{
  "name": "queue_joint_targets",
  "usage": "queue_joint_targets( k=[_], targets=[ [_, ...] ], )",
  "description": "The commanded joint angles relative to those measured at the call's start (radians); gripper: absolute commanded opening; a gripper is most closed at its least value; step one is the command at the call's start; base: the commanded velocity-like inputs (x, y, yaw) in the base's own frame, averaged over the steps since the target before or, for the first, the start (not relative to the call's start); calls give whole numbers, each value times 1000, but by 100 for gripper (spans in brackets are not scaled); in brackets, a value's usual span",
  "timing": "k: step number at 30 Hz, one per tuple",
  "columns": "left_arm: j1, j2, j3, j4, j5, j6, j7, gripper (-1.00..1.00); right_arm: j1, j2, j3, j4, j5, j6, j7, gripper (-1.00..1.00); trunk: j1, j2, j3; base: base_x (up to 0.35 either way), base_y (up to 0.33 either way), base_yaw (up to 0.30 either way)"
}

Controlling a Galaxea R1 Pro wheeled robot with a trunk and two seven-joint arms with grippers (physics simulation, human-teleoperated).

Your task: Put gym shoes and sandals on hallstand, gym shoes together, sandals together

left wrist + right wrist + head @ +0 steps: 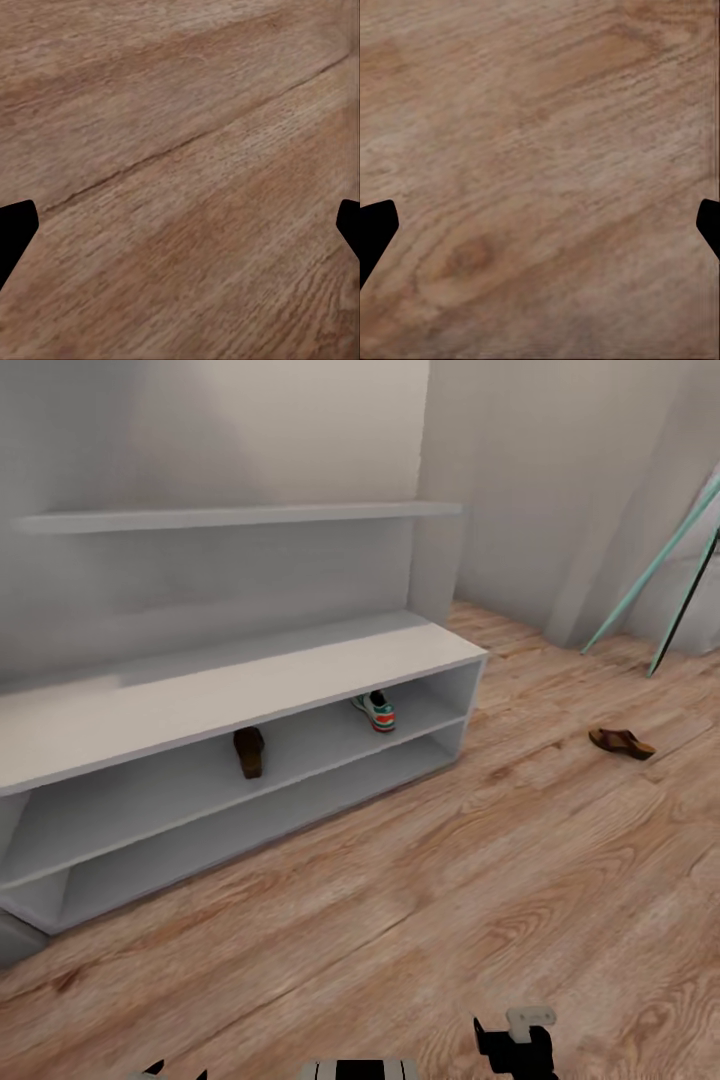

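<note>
The floor (520,880) was light-brown wood-grain planking, with dark seams running between the boards. On it stood the shoe rack (200,705), a smooth, matte light-grey unit with a flat top and two long open slots, and a thin grey wall shelf (240,517) above it. Two slim poles (660,575), one teal and one dark, leaned by the far right wall.

In the upper slot, near its right end, sat a cream sneaker (376,710) with green stripes and an orange-red heel facing outward. Near the middle of the same slot lay a flat dark-brown sandal (249,751). A second sandal (621,742), brown with a tan insole, lay on the floor well to the right of the rack's right end. No writing could be read.

The left tool (180,232) hung over bare planks, its dark fingertips (15,232) spread wide, holding nothing. The right tool (540,232) was likewise spread wide over the wood, empty.
</note>
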Motion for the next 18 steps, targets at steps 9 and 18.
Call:
queue_joint_targets(
  k=[9,18],
  targets=[
    [-1,-1,5,6,-5,-4,9,100,8,3,3,1,4,-4,-3,100,0,0,-1,0,0,-285],
    [-1,-1,4,7,-4,-5,36,100,10,4,4,1,5,-3,-2,100,0,0,-1,0,0,-285]
  ],
)
